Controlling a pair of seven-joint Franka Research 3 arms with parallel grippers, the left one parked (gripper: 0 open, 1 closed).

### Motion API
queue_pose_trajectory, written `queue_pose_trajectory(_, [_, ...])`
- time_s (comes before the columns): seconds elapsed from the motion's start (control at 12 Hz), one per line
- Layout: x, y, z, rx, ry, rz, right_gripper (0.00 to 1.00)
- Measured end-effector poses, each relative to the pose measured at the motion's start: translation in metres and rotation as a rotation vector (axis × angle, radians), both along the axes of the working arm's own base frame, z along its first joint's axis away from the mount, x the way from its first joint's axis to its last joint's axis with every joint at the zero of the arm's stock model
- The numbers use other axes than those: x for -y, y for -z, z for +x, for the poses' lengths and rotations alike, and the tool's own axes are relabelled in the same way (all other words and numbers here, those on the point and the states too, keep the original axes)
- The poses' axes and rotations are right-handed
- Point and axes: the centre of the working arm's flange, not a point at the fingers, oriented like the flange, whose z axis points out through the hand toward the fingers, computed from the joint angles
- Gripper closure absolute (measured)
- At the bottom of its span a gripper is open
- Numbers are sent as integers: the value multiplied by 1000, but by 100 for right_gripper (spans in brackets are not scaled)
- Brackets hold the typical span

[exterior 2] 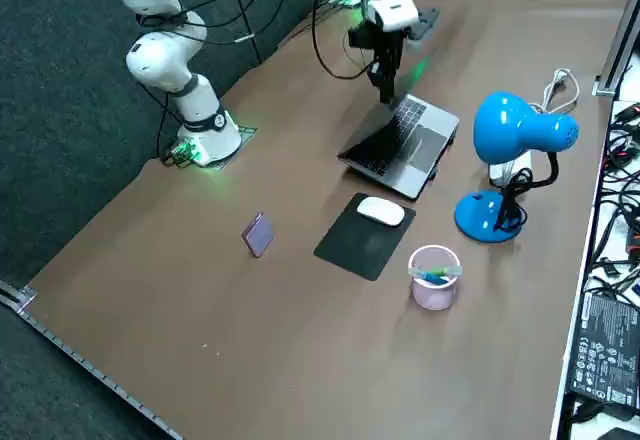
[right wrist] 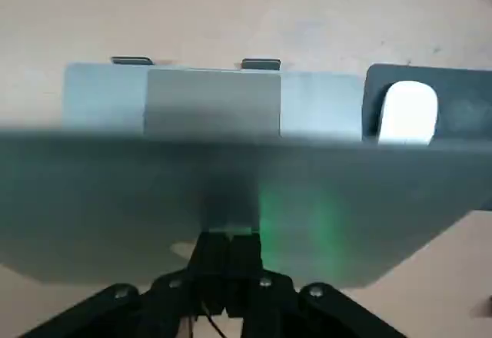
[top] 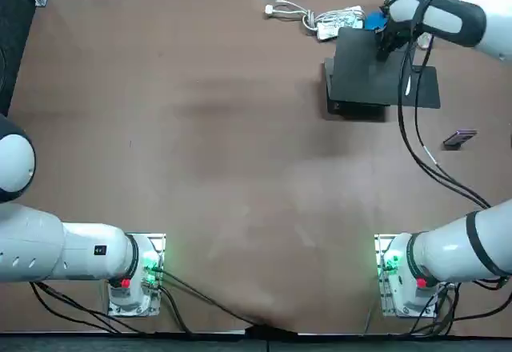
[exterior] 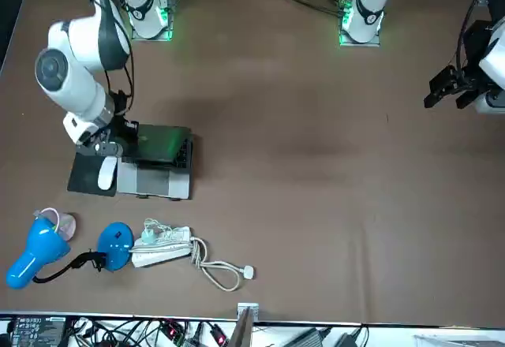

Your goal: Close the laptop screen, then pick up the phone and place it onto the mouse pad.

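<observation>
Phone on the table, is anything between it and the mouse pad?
Nothing visible: only bare brown table separates the small purple phone from the black mouse pad. A white mouse occupies the pad's laptop end. The shut right pincer is at the grey laptop lid.

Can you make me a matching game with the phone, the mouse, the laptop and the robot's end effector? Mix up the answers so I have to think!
Things:
1. phone
2. mouse
3. laptop
4. right end effector

Places or states:
A. on the mouse pad
B. at the back of the laptop's lid, fingers shut
C. lying by itself on the bare table
D. part open, keyboard showing

Right pairs: 1-C, 2-A, 3-D, 4-B.
</observation>
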Motion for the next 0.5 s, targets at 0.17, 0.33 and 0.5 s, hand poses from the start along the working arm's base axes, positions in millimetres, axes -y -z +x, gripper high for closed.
queue_pose_trajectory(0.17, [2, 28, 5, -27, 6, -4, 98])
queue_pose_trajectory(0.33, [3, 54, 11, -56, 9, -7, 98])
queue_pose_trajectory(0.5, [2, 73, 19, -73, 11, -9, 98])
